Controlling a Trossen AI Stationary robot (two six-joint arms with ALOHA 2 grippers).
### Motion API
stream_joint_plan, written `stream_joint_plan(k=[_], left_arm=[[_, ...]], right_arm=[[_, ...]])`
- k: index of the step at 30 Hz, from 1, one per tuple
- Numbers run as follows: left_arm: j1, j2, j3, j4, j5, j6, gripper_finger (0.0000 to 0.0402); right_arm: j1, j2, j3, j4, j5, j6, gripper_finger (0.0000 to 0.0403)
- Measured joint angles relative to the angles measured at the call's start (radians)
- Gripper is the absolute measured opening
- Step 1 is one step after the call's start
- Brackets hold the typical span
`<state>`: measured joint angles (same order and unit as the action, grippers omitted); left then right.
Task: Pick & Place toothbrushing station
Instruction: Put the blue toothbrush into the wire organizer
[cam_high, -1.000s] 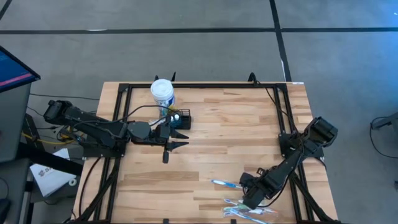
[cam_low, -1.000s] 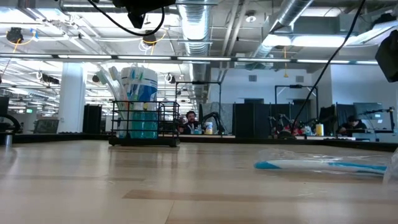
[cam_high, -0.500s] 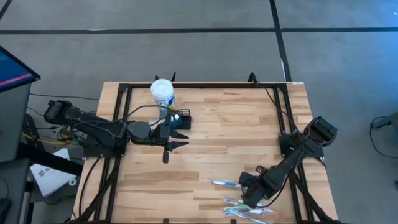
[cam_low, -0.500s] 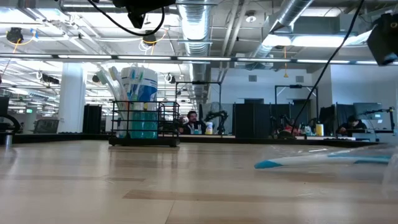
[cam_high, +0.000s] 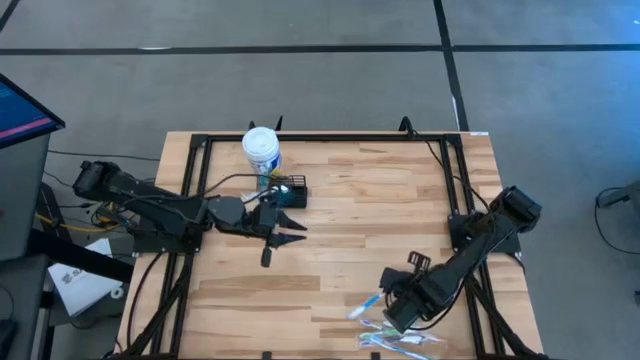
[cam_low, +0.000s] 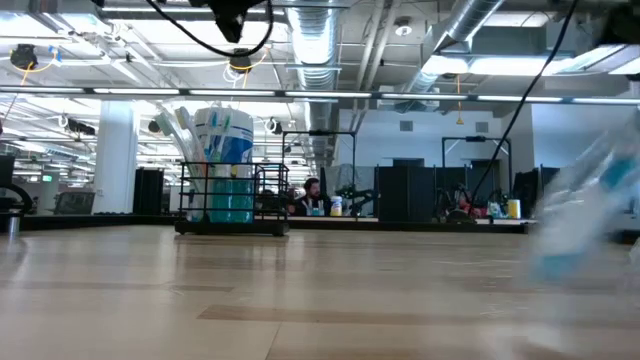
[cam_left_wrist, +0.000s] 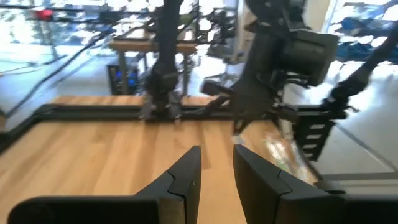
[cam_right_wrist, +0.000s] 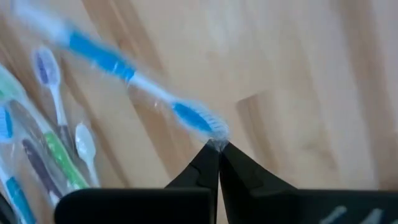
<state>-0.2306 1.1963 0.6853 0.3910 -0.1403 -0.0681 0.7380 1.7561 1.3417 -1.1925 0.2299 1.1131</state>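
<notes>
We see the right arm stretched low, far from the toothbrushing station (cam_high: 289, 192), its pincer (cam_right_wrist: 217, 148) clamped on the tip of a wrapped blue toothbrush (cam_right_wrist: 124, 71), beside the pile of packaged brushes (cam_high: 400, 340). Left arm reaches level just beside the station; left pincer (cam_high: 287, 228) narrowly parted, empty. Station sits on the tabletop (cam_high: 370, 220) touching the white tub (cam_high: 261, 148)

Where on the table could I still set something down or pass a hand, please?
Bare wood fills the middle of the table, between the black caddy and the right arm, plus the far right corner. It is crowded at the near right edge, where the right tool pinches a blue toothbrush above the wrapped toothbrushes, and around the white tub and left tool.
</notes>
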Motion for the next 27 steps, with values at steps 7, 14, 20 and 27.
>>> stream_joint_plan(k=[7, 14, 20, 27], left_arm=[[0.006, 0.159, 0.0, 0.211, 0.037, 0.0, 0.0087], [0.039, 0.239, 0.0, 0.336, 0.045, -0.082, 0.0087], [0.065, 0.271, 0.0, 0.388, 0.132, -0.156, 0.0087], [0.068, 0.363, 0.013, 0.494, 0.171, -0.229, 0.0087]], right_arm=[[-0.02, 0.0, 0.071, -0.065, 0.107, -0.065, 0.0], [-0.039, 0.0, 0.115, -0.157, 0.177, -0.098, 0.0], [-0.041, 0.0, 0.156, -0.217, 0.266, -0.103, 0.0], [-0.041, 0.0, 0.206, -0.263, 0.399, -0.13, 0.0]])
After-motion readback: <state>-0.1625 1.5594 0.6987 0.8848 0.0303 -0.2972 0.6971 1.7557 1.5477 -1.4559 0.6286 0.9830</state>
